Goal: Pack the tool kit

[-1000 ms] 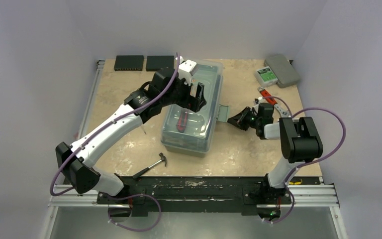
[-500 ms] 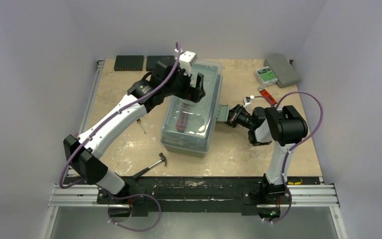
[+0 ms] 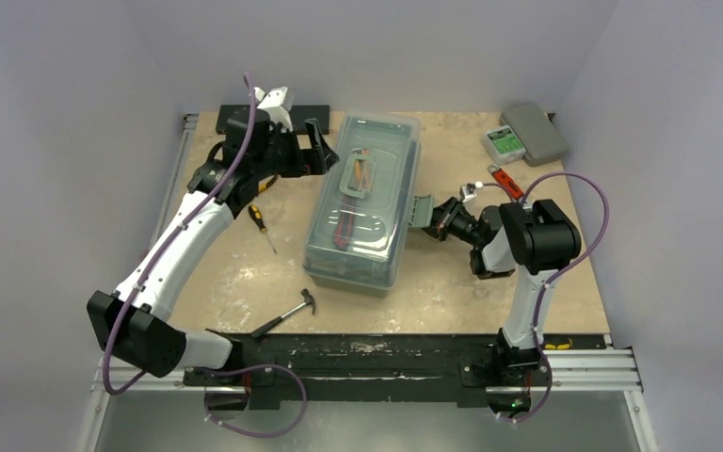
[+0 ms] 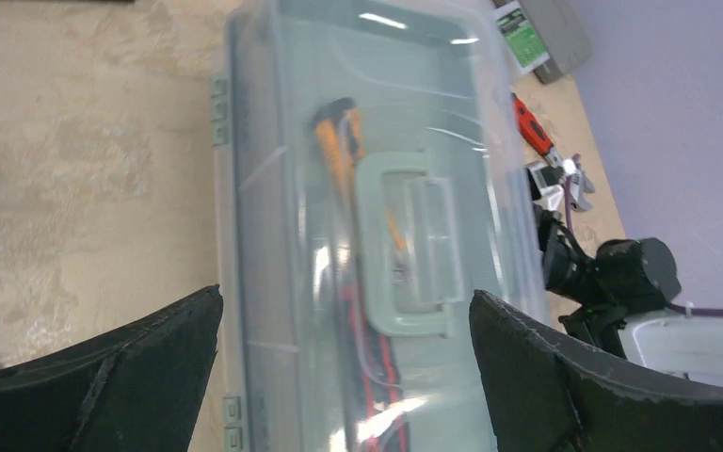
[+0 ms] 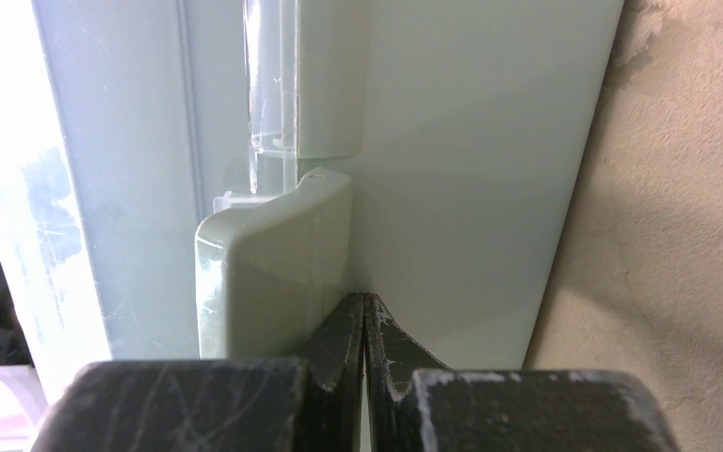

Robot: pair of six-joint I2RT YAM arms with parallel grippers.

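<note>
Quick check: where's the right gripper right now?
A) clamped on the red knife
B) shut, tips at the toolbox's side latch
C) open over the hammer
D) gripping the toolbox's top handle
B: in the right wrist view the right gripper is shut with nothing between its fingers, its tips at the toolbox wall beside the latch.

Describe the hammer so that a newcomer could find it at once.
Start at the big green toolbox in the middle of the table. Just in front of its near left corner lies the hammer. Unlike the yellow-handled screwdriver farther back, it has a metal head and dark handle.
</note>
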